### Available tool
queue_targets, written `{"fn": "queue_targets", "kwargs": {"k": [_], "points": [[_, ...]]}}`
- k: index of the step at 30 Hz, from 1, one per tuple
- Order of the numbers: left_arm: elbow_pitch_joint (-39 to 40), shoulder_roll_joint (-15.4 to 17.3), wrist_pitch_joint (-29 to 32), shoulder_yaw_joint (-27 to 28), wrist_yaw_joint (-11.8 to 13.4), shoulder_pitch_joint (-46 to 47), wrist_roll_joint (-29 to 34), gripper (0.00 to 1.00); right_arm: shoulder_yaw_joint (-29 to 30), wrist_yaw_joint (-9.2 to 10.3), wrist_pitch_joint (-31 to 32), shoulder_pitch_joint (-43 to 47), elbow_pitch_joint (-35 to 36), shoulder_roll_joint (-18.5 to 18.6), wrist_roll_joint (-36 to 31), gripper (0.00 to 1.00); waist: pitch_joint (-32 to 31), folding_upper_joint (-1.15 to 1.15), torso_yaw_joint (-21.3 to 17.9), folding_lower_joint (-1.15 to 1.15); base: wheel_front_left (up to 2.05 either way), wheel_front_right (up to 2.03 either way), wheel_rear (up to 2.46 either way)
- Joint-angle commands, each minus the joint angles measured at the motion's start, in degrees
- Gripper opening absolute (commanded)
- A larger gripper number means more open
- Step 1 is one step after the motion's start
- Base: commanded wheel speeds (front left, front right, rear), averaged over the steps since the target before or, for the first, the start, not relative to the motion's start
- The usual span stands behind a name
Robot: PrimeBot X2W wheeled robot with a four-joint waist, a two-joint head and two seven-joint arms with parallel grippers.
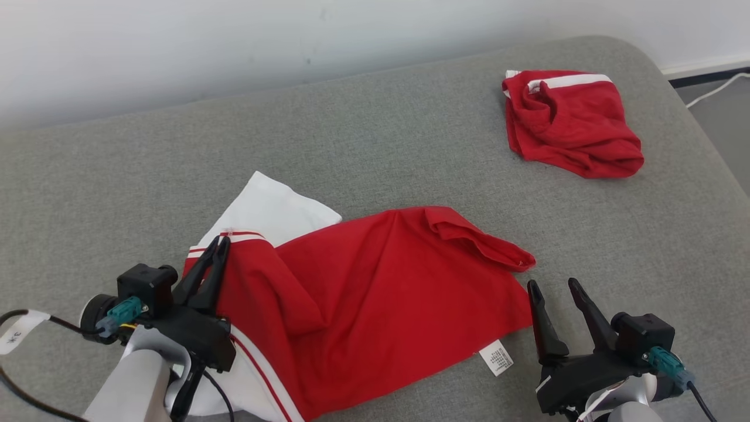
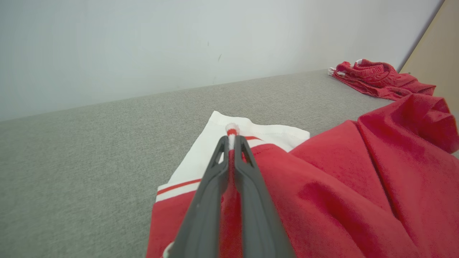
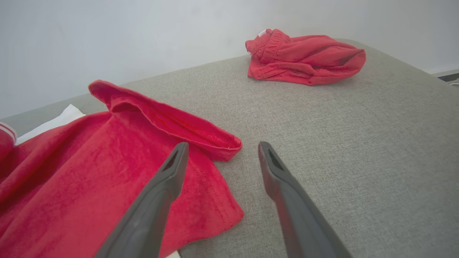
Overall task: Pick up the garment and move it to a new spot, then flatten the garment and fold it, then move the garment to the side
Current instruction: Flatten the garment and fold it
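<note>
Two tools seem busy flattening: left tool (image 1: 222, 239) pinches the garment (image 1: 381, 275) edge; right tool (image 1: 552, 283), open, should grab the corner next.

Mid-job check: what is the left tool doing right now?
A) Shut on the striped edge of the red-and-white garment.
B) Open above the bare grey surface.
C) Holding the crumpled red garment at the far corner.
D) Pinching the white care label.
A: the left tool is pressed shut with the striped edge of the garment between its fingers; the right tool sits open beside the hem.
</note>
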State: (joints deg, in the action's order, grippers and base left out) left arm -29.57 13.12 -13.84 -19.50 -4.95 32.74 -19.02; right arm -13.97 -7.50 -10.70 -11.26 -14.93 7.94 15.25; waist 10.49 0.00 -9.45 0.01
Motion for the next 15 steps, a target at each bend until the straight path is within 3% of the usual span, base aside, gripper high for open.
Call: {"fn": "queue_targets", "kwargs": {"k": [1,2,3,4,8,15], "points": [[-1.5,0.1,-0.6,0.1,-0.2,0.9,0.0,0.16,-0.1,0.01,-0.5,-0.4,-0.3,-0.2,-0.3,1.0,0.5,0.0,-0.6,-0.01,0.0,0.0,0.0],[-2.5,0.0,-0.9,0.2,-0.4,1.2,0.1,0.42,-0.2,0.01,-0.5,-0.6,-0.4,-0.2,-0.3,1.0,0.5,0.0,-0.6,-0.01,0.0,0.0,0.0],[-3.3,-0.1,-1.0,0.3,-0.5,1.6,0.3,0.95,-0.1,0.01,-0.6,-0.7,-0.6,-0.2,-0.2,1.0,0.5,0.0,-0.6,-0.01,0.0,0.0,0.0],[-4.0,-0.2,-1.0,0.2,-0.4,1.7,0.5,1.0,-0.1,0.01,-0.6,-0.8,-0.8,-0.3,-0.2,1.0,0.4,0.0,-0.5,-0.01,0.0,0.0,0.0],[-3.9,-1.0,-1.3,0.8,-0.2,1.7,1.1,1.0,0.2,0.01,-1.0,-0.4,-1.4,-0.2,-0.1,1.0,-0.4,0.0,0.7,-0.01,0.0,0.0,0.0],[4.1,-3.0,-1.4,3.6,1.0,-4.6,2.0,1.0,0.3,0.01,-1.2,0.7,-2.2,0.2,0.4,1.0,-2.9,0.0,3.5,-0.01,0.0,0.0,0.0]]}}
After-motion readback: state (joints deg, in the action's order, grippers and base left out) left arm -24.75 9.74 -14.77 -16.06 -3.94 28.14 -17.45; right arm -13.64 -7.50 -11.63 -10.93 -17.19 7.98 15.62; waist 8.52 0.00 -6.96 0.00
